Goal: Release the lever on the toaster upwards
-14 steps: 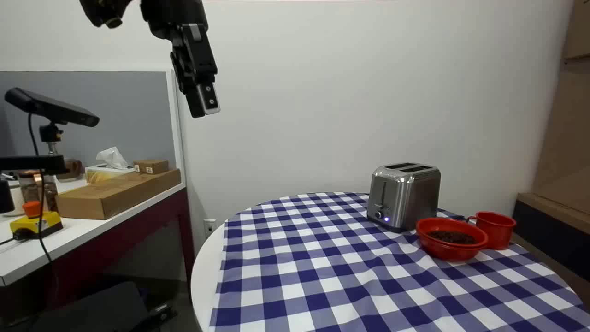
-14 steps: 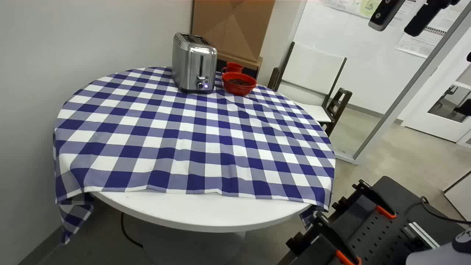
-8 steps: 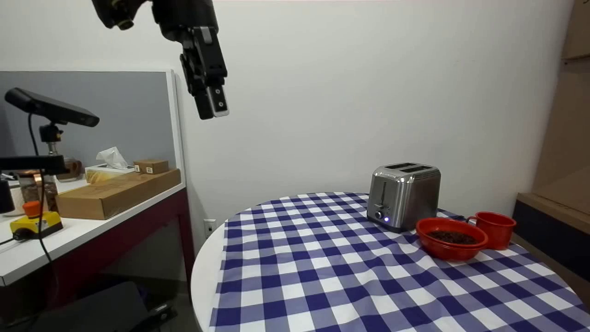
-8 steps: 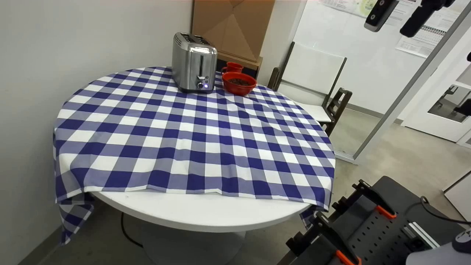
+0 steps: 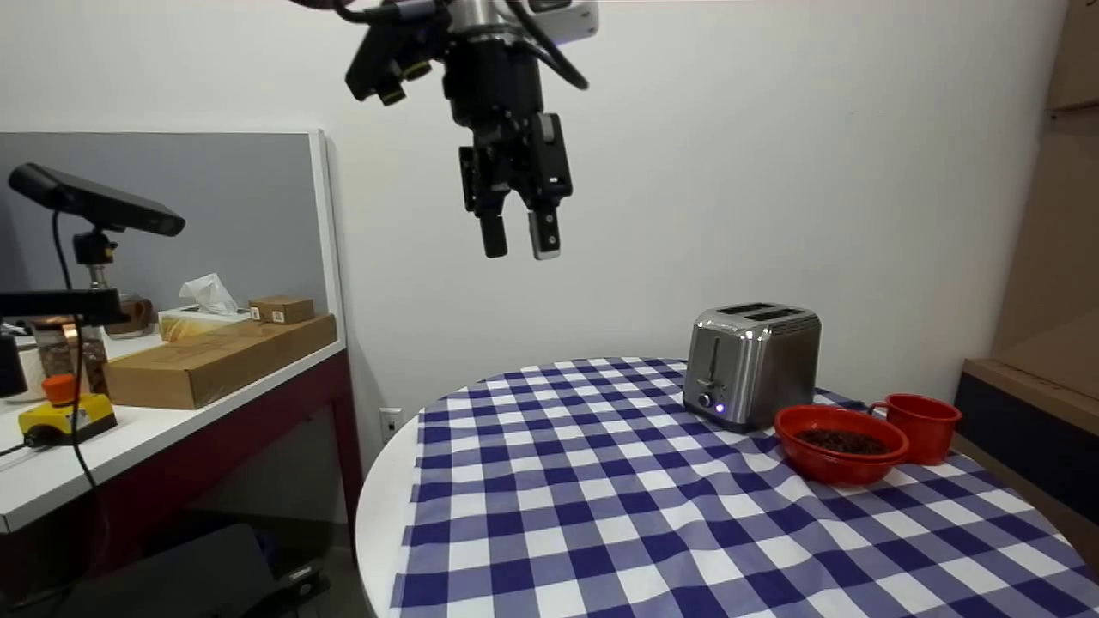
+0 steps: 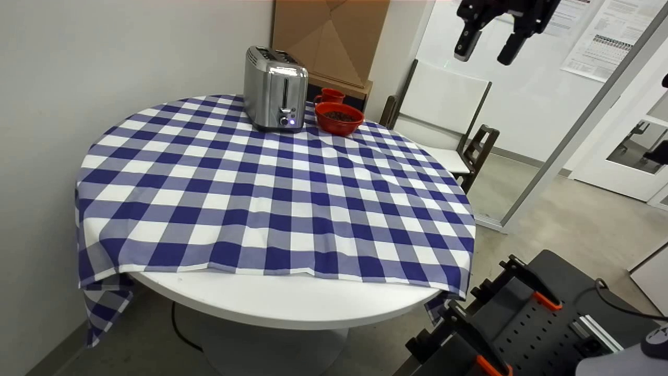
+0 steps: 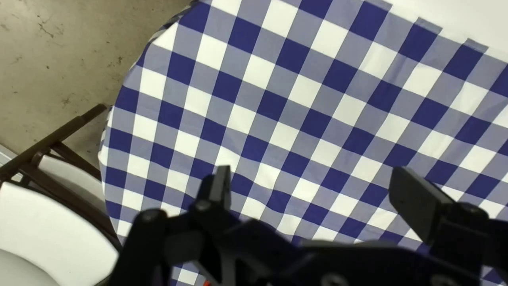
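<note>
Across I come: my gripper has swung in toward the toaster and dipped lower, spread wide with nothing in it. The toaster stands on the cloth near the bowl, lever apparently low. Closer, then, but I reckon the approach isn't finished.

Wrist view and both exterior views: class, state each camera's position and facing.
An exterior view: beside the table, facing toaster and wall; hand and wrist show.
An exterior view: raised, off the bare table edge, looking down across tablecloth; hand shows.
Wrist view: on the wrist, facing down at tablecloth; fingers show.
Both exterior views share toaster, red bowl, red mug.
</note>
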{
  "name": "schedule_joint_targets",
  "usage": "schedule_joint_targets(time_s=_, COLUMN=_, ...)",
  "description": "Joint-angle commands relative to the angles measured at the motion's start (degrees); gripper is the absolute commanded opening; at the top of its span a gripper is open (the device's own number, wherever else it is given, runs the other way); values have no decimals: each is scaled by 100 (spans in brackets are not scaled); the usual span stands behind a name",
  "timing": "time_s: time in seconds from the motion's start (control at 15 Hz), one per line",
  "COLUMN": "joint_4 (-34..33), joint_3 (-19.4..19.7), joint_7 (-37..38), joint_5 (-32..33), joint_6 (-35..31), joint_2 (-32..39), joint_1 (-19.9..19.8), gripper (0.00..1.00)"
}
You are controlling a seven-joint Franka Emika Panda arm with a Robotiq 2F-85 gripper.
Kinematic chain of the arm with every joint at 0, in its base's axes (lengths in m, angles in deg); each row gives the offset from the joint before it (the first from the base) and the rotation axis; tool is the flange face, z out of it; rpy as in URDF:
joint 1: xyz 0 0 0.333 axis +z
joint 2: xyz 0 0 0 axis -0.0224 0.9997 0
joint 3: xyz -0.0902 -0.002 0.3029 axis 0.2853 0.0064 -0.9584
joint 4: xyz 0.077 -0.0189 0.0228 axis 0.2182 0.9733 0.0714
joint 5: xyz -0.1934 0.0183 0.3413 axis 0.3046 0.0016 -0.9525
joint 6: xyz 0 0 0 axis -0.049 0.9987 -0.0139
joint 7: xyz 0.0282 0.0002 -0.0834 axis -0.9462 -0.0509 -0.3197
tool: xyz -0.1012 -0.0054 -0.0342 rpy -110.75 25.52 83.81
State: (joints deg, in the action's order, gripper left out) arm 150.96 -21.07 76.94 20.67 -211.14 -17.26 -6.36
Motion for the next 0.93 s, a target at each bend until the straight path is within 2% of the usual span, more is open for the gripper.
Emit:
schedule_joint_targets(time_s=0.0, joint_4=-818, joint_3=-64, joint_7=-50, joint_5=640, joint_6=-396, joint_2=1302, joint_1=-74, gripper=100)
schedule_joint_targets(time_s=0.27, joint_4=-1559, joint_3=-66, joint_7=291, joint_5=1353, joint_6=-825, joint_2=2514, joint_1=-63, gripper=100)
schedule_joint_targets(time_s=0.6, joint_4=-2384, joint_3=161, joint_7=835, joint_5=2189, joint_6=-1406, joint_2=3858, joint_1=124, gripper=100)
schedule_joint_targets(time_s=0.87, joint_4=-3089, joint_3=600, joint_7=1946, joint_5=3264, joint_6=-2070, joint_2=4779, joint_1=478, gripper=100)
